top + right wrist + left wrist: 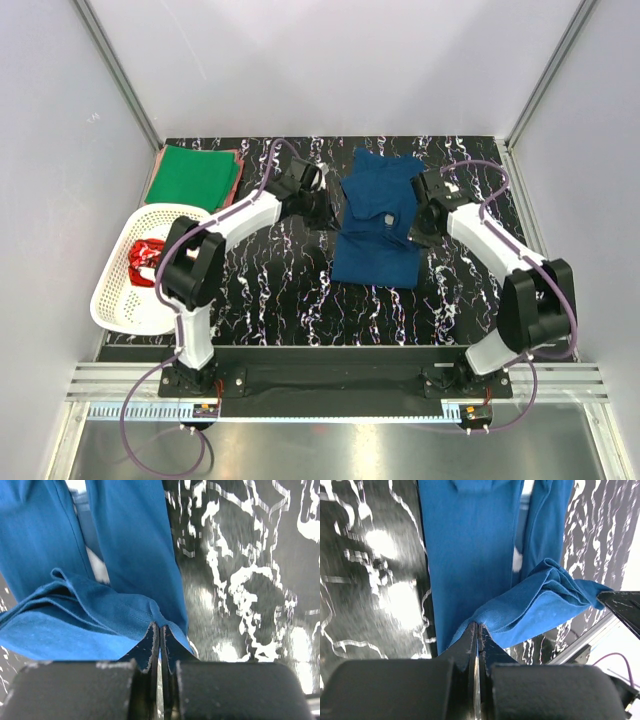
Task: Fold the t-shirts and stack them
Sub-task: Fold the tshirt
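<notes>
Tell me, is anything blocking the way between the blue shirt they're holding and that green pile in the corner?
No loose thing lies between the navy blue t-shirt and the green t-shirt. Only the left gripper, shut on the shirt's edge, and its arm cross that line. The white basket sits nearer, off it.

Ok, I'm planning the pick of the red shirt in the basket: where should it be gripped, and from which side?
Likely a raised fold on top of the heap, taken from straight above. The red t-shirt lies bunched up inside the white basket, whose walls would block a sideways approach. It is too small in view to pick out a hem or collar.
</notes>
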Action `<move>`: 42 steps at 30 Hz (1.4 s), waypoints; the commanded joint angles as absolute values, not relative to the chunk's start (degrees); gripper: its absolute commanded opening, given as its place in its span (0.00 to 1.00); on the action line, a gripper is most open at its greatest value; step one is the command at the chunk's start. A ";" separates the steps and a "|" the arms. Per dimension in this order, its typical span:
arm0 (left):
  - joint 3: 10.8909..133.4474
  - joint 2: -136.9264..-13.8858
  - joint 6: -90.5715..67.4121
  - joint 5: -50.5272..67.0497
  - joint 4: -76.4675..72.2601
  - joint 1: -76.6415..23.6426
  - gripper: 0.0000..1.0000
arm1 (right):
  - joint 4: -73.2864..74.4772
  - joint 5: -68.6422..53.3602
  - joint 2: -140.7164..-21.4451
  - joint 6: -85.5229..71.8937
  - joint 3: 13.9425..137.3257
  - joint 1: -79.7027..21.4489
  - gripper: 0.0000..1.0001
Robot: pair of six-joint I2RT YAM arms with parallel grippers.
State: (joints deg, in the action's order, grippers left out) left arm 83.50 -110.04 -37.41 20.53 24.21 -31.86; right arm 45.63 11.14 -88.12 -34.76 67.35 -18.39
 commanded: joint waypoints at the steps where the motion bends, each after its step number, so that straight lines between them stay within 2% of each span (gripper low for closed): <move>1: 88.75 -112.14 -35.68 25.74 21.45 -30.59 0.00 | 42.72 11.25 -90.87 -31.47 71.71 -16.70 0.00; 18: 104.85 -125.85 -36.73 30.06 21.27 -26.46 0.00 | 37.62 6.33 -101.25 -26.37 80.15 -10.28 0.00; 29: 108.45 -131.92 -38.76 31.46 17.84 -24.87 0.00 | 36.83 4.66 -108.37 -24.79 84.46 -9.49 0.00; 30: 108.81 -132.71 -38.85 31.46 17.58 -24.70 0.02 | 36.74 4.48 -108.63 -24.96 84.64 -9.41 0.01; 31: 109.07 -133.06 -39.02 31.90 16.53 -24.52 0.09 | 36.74 4.40 -109.24 -25.05 84.99 -8.97 0.06; 33: 110.39 -134.11 -39.55 32.52 15.91 -24.26 0.11 | 36.83 4.48 -109.86 -25.40 86.04 -8.70 0.11; 34: 110.91 -134.82 -39.90 33.48 15.65 -24.17 0.16 | 36.91 4.57 -110.65 -25.57 86.39 -8.35 0.15; 35: 111.61 -135.00 -39.99 34.18 15.04 -23.91 0.19 | 37.09 4.66 -111.00 -25.75 87.44 -8.26 0.25; 39: 112.58 -133.86 -38.77 35.94 13.80 -23.38 0.33 | 39.45 5.79 -111.71 -26.89 89.73 -7.73 0.29; 42: 113.29 -131.76 -35.25 34.02 17.30 -23.38 0.35 | 41.74 7.90 -110.40 -28.03 90.44 -7.47 0.35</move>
State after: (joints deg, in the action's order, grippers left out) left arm 110.13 -135.00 -38.33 32.80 17.82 -23.86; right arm 39.53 5.34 -111.98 -26.59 87.72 -7.86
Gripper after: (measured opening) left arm 0.349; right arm 0.328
